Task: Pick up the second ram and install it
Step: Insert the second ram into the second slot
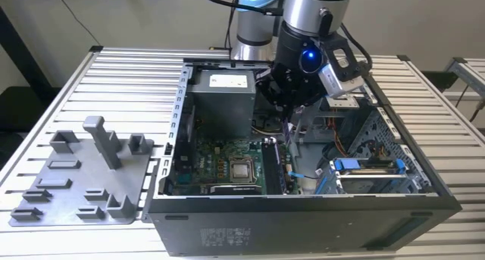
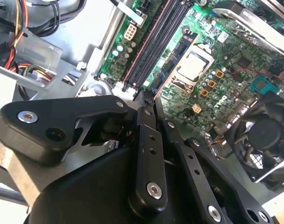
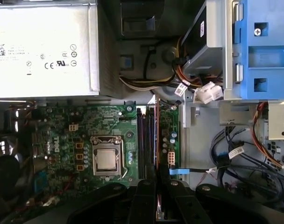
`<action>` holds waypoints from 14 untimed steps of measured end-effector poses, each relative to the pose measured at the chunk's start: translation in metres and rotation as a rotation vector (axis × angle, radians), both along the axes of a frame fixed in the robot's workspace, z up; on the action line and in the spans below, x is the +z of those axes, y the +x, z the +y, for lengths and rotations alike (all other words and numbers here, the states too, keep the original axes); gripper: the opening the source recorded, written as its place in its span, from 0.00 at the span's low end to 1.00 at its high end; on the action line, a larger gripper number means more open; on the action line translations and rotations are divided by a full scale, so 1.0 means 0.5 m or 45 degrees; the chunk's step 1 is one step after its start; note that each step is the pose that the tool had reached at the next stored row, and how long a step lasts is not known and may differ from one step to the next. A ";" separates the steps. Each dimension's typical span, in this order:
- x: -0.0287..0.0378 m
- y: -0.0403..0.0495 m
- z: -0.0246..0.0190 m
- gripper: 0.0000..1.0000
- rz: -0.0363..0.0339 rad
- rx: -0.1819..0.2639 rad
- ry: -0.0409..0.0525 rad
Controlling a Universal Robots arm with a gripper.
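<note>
Half the job's looking done: the gripper (image 2: 148,105) is clamping its fingers (image 2: 146,140) on the second ram (image 3: 157,135), holding it edge-on just above the motherboard slots (image 3: 143,140); it isn't sitting in one yet.

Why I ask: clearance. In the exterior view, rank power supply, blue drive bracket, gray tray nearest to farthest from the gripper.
1. Power supply, beside the gripper.
2. Blue drive bracket, exterior view's right.
3. Gray tray, exterior view's far left.
</note>
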State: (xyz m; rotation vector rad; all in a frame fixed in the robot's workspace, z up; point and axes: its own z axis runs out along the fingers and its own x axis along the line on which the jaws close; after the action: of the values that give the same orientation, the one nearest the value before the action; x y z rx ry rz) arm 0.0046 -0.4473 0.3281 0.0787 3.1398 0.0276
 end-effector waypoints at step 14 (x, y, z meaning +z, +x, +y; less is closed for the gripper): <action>-0.020 0.000 0.0000 0.14 0.0001 0.000 0.000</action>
State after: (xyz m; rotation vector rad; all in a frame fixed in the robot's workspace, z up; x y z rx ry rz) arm 0.0046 -0.4472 0.3179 0.0787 3.1399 0.0276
